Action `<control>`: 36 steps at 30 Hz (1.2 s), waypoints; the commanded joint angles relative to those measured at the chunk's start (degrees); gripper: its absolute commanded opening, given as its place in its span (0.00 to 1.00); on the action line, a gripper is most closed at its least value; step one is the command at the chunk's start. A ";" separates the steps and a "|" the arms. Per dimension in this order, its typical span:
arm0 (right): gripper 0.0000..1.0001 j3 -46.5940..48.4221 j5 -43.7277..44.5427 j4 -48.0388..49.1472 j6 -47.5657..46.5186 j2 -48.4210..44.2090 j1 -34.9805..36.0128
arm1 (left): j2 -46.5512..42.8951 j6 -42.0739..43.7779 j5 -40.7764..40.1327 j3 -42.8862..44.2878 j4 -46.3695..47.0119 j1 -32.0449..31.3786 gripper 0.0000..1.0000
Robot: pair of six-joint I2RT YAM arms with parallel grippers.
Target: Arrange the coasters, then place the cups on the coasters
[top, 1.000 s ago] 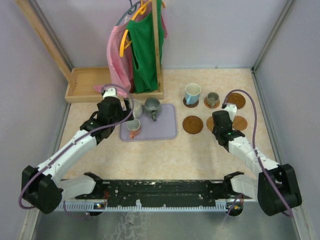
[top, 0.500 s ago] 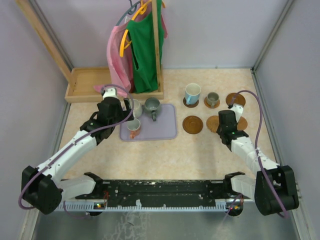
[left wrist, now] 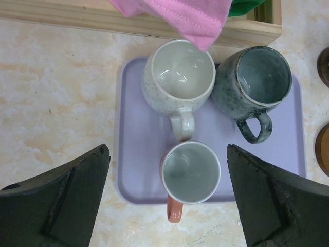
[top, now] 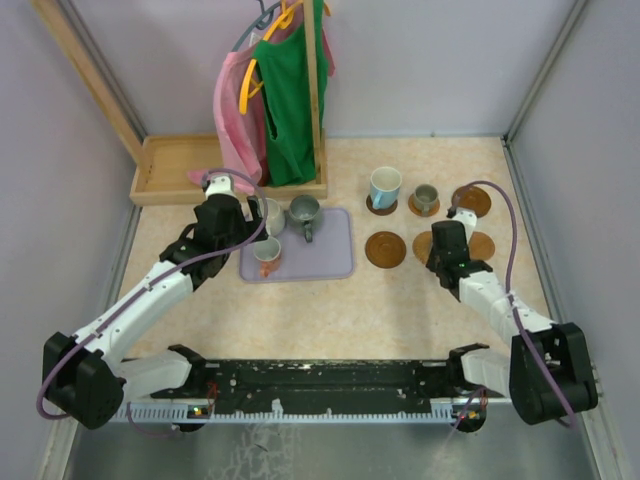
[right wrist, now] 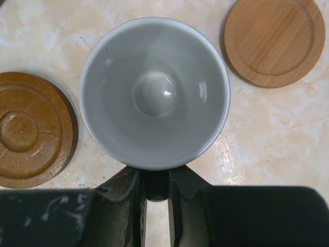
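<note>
My right gripper is shut on the handle of a pale grey cup. It holds the cup upright over bare table between a dark brown coaster and a lighter coaster. From above, the right gripper hides this cup. A white and blue cup and a small grey cup each stand on a coaster. More coasters lie bare. My left gripper hangs open over the lavender tray, above a small orange-handled cup, a speckled cup and a dark green cup.
A wooden rack with pink and green clothes on hangers stands behind the tray, with a wooden box at its left. Pink cloth hangs over the speckled cup's rim. Walls close in both sides.
My right gripper, with the cup, shifted slightly right and then back left among the coasters. The left arm has not moved.
</note>
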 commanded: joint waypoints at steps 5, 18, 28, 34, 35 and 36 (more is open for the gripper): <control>0.00 2.87 1.80 6.36 -1.65 2.26 1.91 | -0.09 -0.48 0.58 -0.25 1.33 0.27 1.00; 0.00 3.11 3.46 9.46 -2.70 4.34 2.25 | 0.39 -0.29 0.37 -0.04 1.33 0.31 1.00; 0.00 4.15 2.67 6.13 -0.27 5.94 2.27 | 0.55 -0.19 0.29 -0.04 1.33 0.28 1.00; 0.08 3.71 2.30 4.28 1.56 5.31 2.23 | 0.97 -0.25 0.37 0.31 1.40 0.28 1.00; 0.10 3.63 2.38 4.17 1.72 5.26 2.27 | 1.05 -0.26 0.45 0.38 1.42 0.31 1.00; 0.11 3.54 2.32 4.01 1.88 5.19 2.24 | 1.10 -0.24 0.46 0.38 1.42 0.30 1.00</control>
